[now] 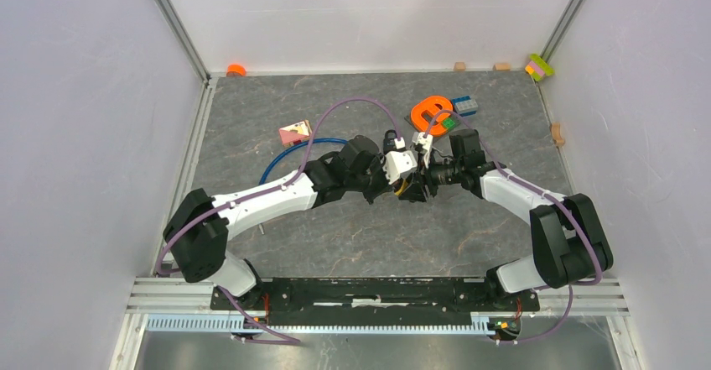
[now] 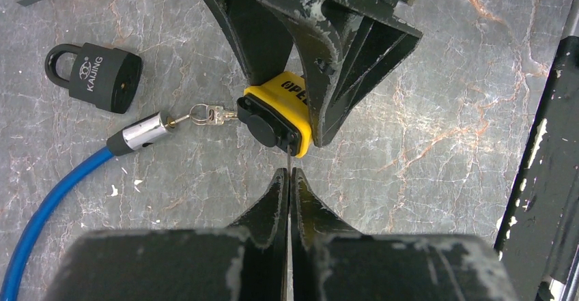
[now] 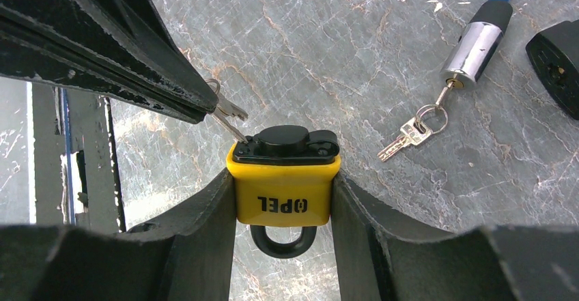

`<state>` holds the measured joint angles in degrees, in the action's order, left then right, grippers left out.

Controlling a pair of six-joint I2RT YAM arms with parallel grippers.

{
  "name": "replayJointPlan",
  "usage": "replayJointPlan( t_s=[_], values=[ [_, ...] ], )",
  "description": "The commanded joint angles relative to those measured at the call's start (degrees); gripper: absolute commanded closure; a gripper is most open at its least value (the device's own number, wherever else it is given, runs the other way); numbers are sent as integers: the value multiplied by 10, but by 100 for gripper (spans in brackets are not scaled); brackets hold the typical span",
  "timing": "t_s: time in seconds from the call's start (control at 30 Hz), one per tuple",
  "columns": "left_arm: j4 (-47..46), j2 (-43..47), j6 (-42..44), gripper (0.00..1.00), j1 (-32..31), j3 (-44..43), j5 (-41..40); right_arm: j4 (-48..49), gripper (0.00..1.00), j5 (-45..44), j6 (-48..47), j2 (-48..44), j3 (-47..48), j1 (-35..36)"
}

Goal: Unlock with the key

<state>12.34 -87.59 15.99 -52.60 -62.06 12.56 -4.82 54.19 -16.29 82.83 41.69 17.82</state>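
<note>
A yellow padlock (image 3: 283,188) marked OPEL, with a black cap and black shackle, is clamped between the fingers of my right gripper (image 3: 283,198), held above the table. It also shows in the left wrist view (image 2: 283,110). My left gripper (image 2: 290,173) is shut on a thin silver key (image 3: 229,125), whose blade tip meets the lock's black cap at its left edge. In the top view both grippers meet at mid-table, left gripper (image 1: 401,167) against right gripper (image 1: 429,174).
A black Kaijing padlock (image 2: 95,76) lies on the table. A blue cable lock (image 2: 61,192) with a chrome end (image 3: 474,48) has a bunch of keys (image 3: 410,134) in it. An orange part (image 1: 432,112), toy bricks and a pink card (image 1: 294,132) lie farther back.
</note>
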Motion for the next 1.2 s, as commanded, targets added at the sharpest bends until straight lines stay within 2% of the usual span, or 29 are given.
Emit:
replayJointPlan(
  t_s=[0.0, 0.6, 1.17],
  values=[
    [-10, -6, 11, 98, -4, -8, 14, 33, 100, 30, 8, -7, 21, -3],
    [-34, -5, 6, 98, -4, -5, 9, 38, 100, 31, 14, -8, 17, -2],
    [-46, -8, 38, 98, -26, 16, -65, 44, 100, 41, 32, -8, 15, -3]
  ],
)
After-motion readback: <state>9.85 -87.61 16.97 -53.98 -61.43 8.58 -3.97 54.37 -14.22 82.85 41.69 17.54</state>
